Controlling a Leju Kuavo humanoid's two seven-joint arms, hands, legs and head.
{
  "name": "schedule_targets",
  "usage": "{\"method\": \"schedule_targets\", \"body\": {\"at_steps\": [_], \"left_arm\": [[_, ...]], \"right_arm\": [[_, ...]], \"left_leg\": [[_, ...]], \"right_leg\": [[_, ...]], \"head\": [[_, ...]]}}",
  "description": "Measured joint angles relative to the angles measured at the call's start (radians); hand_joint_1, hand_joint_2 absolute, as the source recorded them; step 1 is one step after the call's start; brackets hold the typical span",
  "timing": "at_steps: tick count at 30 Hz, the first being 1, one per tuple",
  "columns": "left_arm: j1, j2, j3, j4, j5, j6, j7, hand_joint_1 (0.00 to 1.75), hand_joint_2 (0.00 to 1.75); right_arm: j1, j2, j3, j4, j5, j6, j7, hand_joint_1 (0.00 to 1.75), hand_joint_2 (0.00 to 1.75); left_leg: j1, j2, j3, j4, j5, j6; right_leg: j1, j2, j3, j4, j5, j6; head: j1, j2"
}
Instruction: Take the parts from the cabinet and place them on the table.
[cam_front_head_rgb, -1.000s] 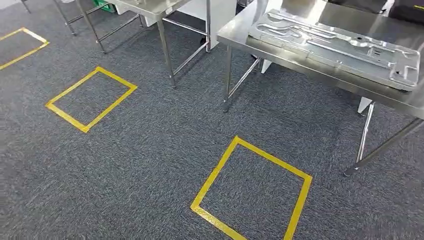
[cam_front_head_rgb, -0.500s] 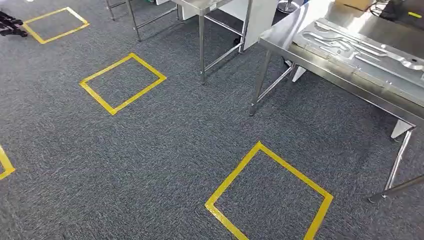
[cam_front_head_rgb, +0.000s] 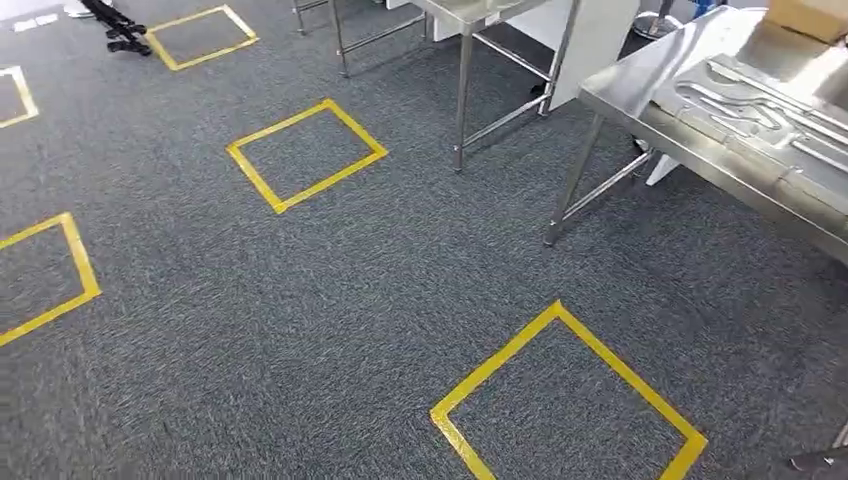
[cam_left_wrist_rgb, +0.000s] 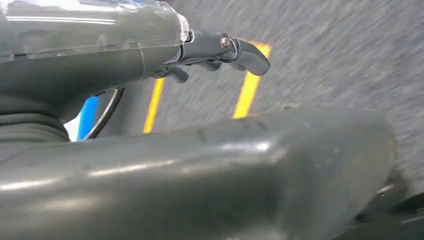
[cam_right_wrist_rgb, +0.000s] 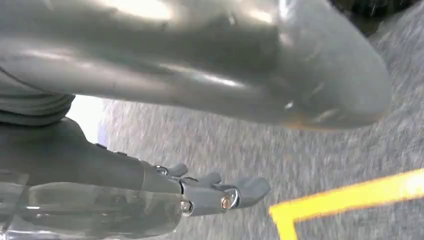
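Observation:
A large stamped metal part (cam_front_head_rgb: 760, 110) lies on the steel table (cam_front_head_rgb: 640, 95) at the right of the head view. My left hand (cam_left_wrist_rgb: 220, 50) hangs over the grey carpet with its fingers apart and nothing in it. My right hand (cam_right_wrist_rgb: 215, 192) also hangs over the carpet, fingers apart and empty. A thick grey thumb (cam_left_wrist_rgb: 225, 165) fills the near part of the left wrist view, and another thumb (cam_right_wrist_rgb: 225, 60) crosses the right wrist view.
Yellow tape squares mark the carpet: one close in front (cam_front_head_rgb: 570, 400), one further off (cam_front_head_rgb: 305, 152), more at the left (cam_front_head_rgb: 45, 275). A second steel table (cam_front_head_rgb: 480, 10) stands at the back. A cardboard box (cam_front_head_rgb: 810, 15) sits on the right table. Black legs of a stand (cam_front_head_rgb: 120, 25) lie far left.
The whole head view has shifted: the camera has turned left, so the tables and tape squares slide to the right and new squares appear at the left.

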Motion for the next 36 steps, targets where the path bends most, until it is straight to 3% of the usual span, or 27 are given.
{"method": "schedule_targets", "body": {"at_steps": [1,2,4,5,6,10,11,12,13,15,16,17,19,20,21,23,25,26,27,28,30,31,32,34,35,36], "left_arm": [[0.007,-0.001,0.001,0.0,0.0,-0.037,0.094,0.0,0.0],[0.012,-0.001,0.004,0.0,0.003,-0.046,0.122,0.0,0.0],[0.02,-0.001,0.009,0.0,0.01,-0.05,0.135,0.0,0.0],[0.019,0.0,0.01,0.0,0.01,-0.05,0.136,0.0,0.0],[0.017,0.0,0.01,0.0,0.01,-0.05,0.137,0.0,0.0],[0.022,0.0,0.011,0.0,0.012,-0.05,0.142,0.0,0.0],[0.023,0.0,0.011,0.0,0.013,-0.05,0.143,0.0,0.0],[0.022,-0.001,0.011,0.0,0.013,-0.049,0.144,0.0,0.0],[0.019,-0.002,0.011,0.0,0.013,-0.048,0.144,0.0,0.0],[0.018,-0.005,0.011,0.0,0.013,-0.039,0.116,0.0,0.0],[0.019,-0.006,0.011,0.0,0.013,-0.037,0.099,0.0,0.0],[0.02,-0.008,0.011,0.0,0.013,-0.033,0.081,0.0,0.0],[0.018,-0.014,0.011,0.0,0.007,-0.022,0.05,0.0,0.0],[0.015,-0.017,0.01,0.0,0.002,-0.021,0.041,0.0,0.0],[0.013,-0.019,0.009,0.0,0.002,-0.019,0.034,0.0,0.0],[0.008,-0.019,0.008,0.0,-0.002,-0.013,0.024,0.0,0.0],[0.011,-0.019,0.007,0.0,-0.008,-0.007,0.016,0.0,0.0],[0.011,-0.019,0.007,0.0,-0.008,-0.004,0.014,0.0,0.0],[0.008,-0.018,0.008,0.0,-0.006,0.0,0.012,0.0,0.0],[0.003,-0.017,0.008,0.0,-0.005,0.004,0.006,0.0,0.0],[-0.005,-0.015,0.008,0.0,-0.005,0.014,-0.002,0.0,0.0],[-0.007,-0.014,0.007,0.0,-0.008,0.016,-0.006,0.0,0.0],[-0.006,-0.013,0.007,0.0,-0.011,0.016,-0.011,0.0,0.0],[-0.009,-0.01,0.003,0.0,-0.026,0.021,-0.017,0.0,0.0],[-0.014,-0.01,0.0,0.0,-0.031,0.024,-0.018,0.0,0.0],[-0.02,-0.007,-0.003,0.0,-0.034,0.024,-0.02,0.0,0.0]], "right_arm": [[0.007,-0.006,-0.005,-0.002,-0.013,-0.008,0.018,0.0,0.0],[0.007,-0.008,-0.008,-0.003,-0.014,-0.008,0.031,0.0,0.0],[0.007,-0.01,-0.012,-0.005,-0.016,-0.006,0.051,0.0,0.0],[0.007,-0.01,-0.015,-0.006,-0.017,-0.006,0.057,0.0,0.0],[0.009,-0.01,-0.018,-0.006,-0.017,-0.006,0.06,0.0,0.0],[0.001,-0.01,-0.024,-0.011,-0.019,-0.006,0.061,0.0,0.0],[0.002,-0.009,-0.024,-0.013,-0.019,-0.006,0.061,0.0,0.0],[0.005,-0.003,-0.024,-0.014,-0.019,-0.007,0.058,0.0,0.0],[0.008,0.002,-0.025,-0.016,-0.018,-0.008,0.053,0.0,0.0],[0.012,0.006,-0.025,-0.019,-0.01,-0.011,0.025,0.0,0.0],[0.013,0.007,-0.025,-0.02,-0.009,-0.013,0.013,0.0,0.0],[0.013,0.008,-0.025,-0.021,-0.009,-0.013,-0.003,0.0,0.0],[0.011,0.008,-0.025,-0.022,-0.009,-0.016,-0.024,0.0,0.0],[0.012,0.008,-0.025,-0.022,-0.009,-0.019,-0.03,0.0,0.0],[0.012,0.008,-0.025,-0.022,-0.009,-0.02,-0.031,0.0,0.0],[0.01,0.008,-0.025,-0.022,-0.009,-0.021,-0.023,0.0,0.0],[0.004,0.008,-0.025,-0.022,-0.013,-0.025,-0.001,0.0,0.0],[0.004,0.008,-0.025,-0.022,-0.013,-0.025,0.008,0.0,0.0],[0.005,0.008,-0.025,-0.022,-0.013,-0.025,0.014,0.0,0.0],[0.006,0.007,-0.025,-0.022,-0.011,-0.025,0.022,0.0,0.0],[0.01,0.0,-0.025,-0.022,-0.01,-0.024,0.032,0.0,0.0],[0.009,-0.005,-0.025,-0.022,-0.009,-0.024,0.036,0.0,0.0],[0.008,-0.008,-0.025,-0.021,-0.007,-0.024,0.038,0.0,0.0],[0.005,-0.01,-0.025,-0.021,0.002,-0.027,0.045,0.0,0.0],[0.004,-0.01,-0.025,-0.021,0.008,-0.029,0.048,0.0,0.0],[0.004,-0.01,-0.024,-0.021,0.01,-0.032,0.052,0.0,0.0]], "left_leg": [[0.003,0.01,-0.07,0.148,-0.049,-0.01],[0.003,0.014,-0.051,0.117,-0.023,-0.011],[0.003,0.035,0.041,-0.051,0.058,-0.008],[0.0,0.084,0.093,-0.142,0.087,-0.001],[-0.007,0.095,0.099,-0.158,0.08,0.01],[-0.008,0.049,0.087,-0.167,0.09,0.032],[-0.002,0.04,0.095,-0.172,0.095,0.038],[0.0,0.031,0.093,-0.173,0.099,0.043],[0.0,0.025,0.09,-0.173,0.101,0.046],[-0.001,0.001,0.086,-0.173,0.103,0.048],[-0.001,-0.011,0.086,-0.172,0.103,0.048],[-0.001,-0.026,0.087,-0.172,0.104,0.047],[0.0,-0.054,0.09,-0.17,0.104,0.043],[0.0,-0.068,0.09,-0.167,0.104,0.039],[-0.004,-0.077,0.086,-0.164,0.104,0.032],[0.0,-0.096,0.076,-0.163,0.109,0.018],[0.005,-0.119,0.069,-0.17,0.114,0.0],[0.006,-0.087,0.069,-0.155,0.105,0.0],[-0.001,-0.027,0.051,-0.119,0.078,0.0],[-0.001,-0.004,0.018,-0.053,0.036,-0.001],[0.0,0.006,-0.055,0.107,-0.037,-0.005],[0.0,0.008,-0.077,0.159,-0.048,-0.006],[0.0,0.01,-0.07,0.152,-0.033,-0.006],[0.0,0.022,0.01,0.011,0.04,-0.001],[-0.002,0.048,0.064,-0.083,0.076,0.005],[-0.008,0.1,0.102,-0.156,0.079,0.012]], "right_leg": [[0.005,-0.047,-0.001,0.003,-0.004,-0.002],[0.005,-0.058,0.0,0.004,-0.007,0.0],[0.005,-0.082,0.005,0.009,-0.014,0.005],[0.007,-0.094,0.008,0.014,-0.02,0.009],[0.015,-0.103,0.006,0.023,-0.028,0.017],[0.012,-0.135,0.015,0.02,-0.03,0.034],[0.004,-0.093,0.014,0.033,-0.045,0.043],[0.002,-0.047,-0.008,0.076,-0.08,0.046],[0.001,-0.024,-0.043,0.149,-0.122,0.047],[0.0,-0.01,-0.121,0.308,-0.183,0.052],[0.0,-0.009,-0.139,0.341,-0.182,0.053],[-0.002,-0.008,-0.133,0.321,-0.153,0.052],[-0.007,0.005,-0.067,0.168,-0.057,0.049],[-0.011,0.034,-0.026,0.075,-0.013,0.047],[-0.012,0.085,-0.011,0.039,-0.025,0.042],[-0.007,0.066,-0.014,0.035,-0.021,0.036],[-0.001,0.046,-0.011,0.032,-0.017,0.021],[-0.01,0.028,-0.007,0.02,-0.01,0.01],[-0.006,0.018,-0.007,0.017,-0.009,0.002],[-0.003,0.002,-0.008,0.017,-0.01,-0.004],[0.004,-0.029,-0.01,0.018,-0.011,-0.006],[0.005,-0.046,-0.01,0.019,-0.012,-0.007],[0.006,-0.06,-0.011,0.02,-0.013,-0.007],[0.008,-0.083,-0.009,0.023,-0.016,-0.006],[0.009,-0.094,-0.006,0.025,-0.019,-0.003],[0.013,-0.106,-0.004,0.027,-0.022,0.001]], "head": [[0.0,0.0],[0.0,0.0],[0.0,0.0],[0.0,0.0],[0.0,0.0],[0.0,0.0],[0.001,0.0],[0.0,0.0],[0.0,0.0],[0.001,0.0],[0.0,0.0],[0.001,0.0],[0.0,0.0],[0.001,0.0],[0.001,0.0],[0.0,0.0],[0.0,0.0],[0.0,0.0],[0.0,0.0],[0.0,0.0],[0.0,0.0],[0.0,0.0],[0.0,0.0],[0.0,0.0],[0.0,0.0],[0.0,0.0]]}}
